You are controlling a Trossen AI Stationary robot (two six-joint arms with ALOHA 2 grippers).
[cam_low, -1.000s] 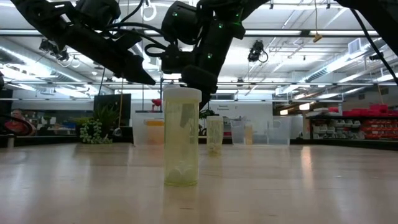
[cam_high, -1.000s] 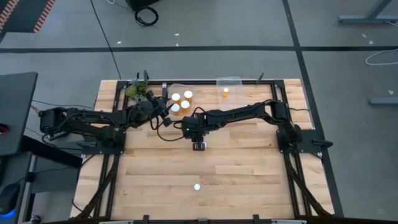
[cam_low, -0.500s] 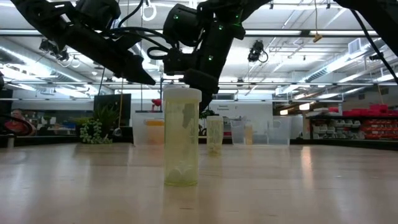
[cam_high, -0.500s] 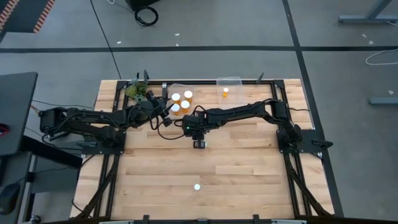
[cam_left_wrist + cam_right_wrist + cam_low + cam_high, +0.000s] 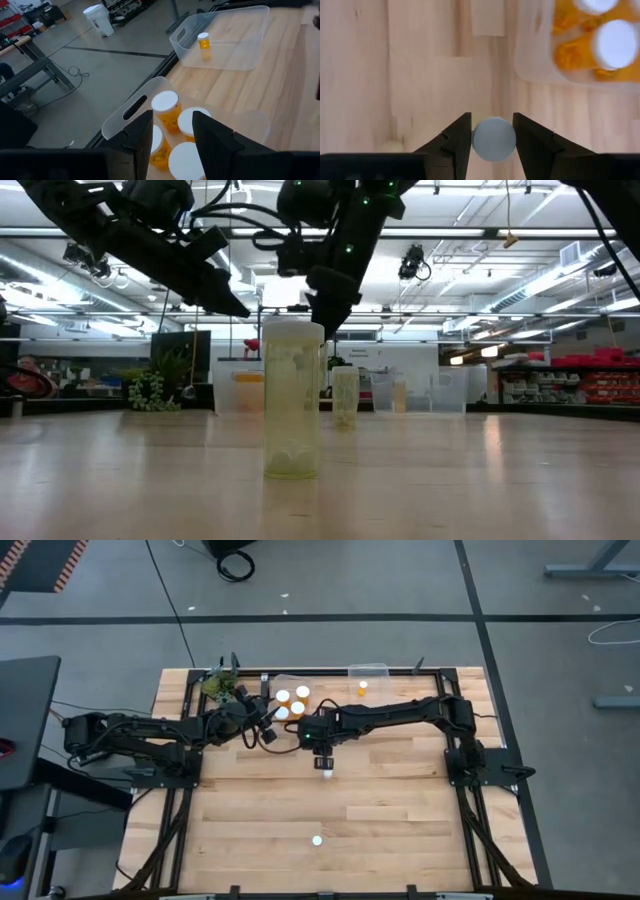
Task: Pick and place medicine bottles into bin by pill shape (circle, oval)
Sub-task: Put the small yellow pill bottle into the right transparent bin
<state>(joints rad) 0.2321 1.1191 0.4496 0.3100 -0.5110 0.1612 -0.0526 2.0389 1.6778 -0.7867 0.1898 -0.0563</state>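
Note:
A pale yellowish medicine bottle with a white cap (image 5: 327, 773) stands upright on the table's middle; it also shows in the low view (image 5: 345, 395). My right gripper (image 5: 323, 752) is closed on a white cap. In the right wrist view the cap (image 5: 493, 139) lies between the two fingers. A second bottle (image 5: 317, 839) stands near the front edge, large in the low view (image 5: 292, 400). My left gripper (image 5: 268, 728) is open and empty above the near-left rim of a clear bin (image 5: 290, 705) that holds several bottles (image 5: 165, 102).
A second clear bin (image 5: 368, 680) at the far edge holds one small bottle (image 5: 362, 688). A small green plant (image 5: 218, 687) stands at the far left corner. A black frame runs along the table's edges. Bare wood lies between the two loose bottles.
My right gripper has risen and drawn back toward the table's far edge. The bottle it covered from above now shows, standing upright in the same place.

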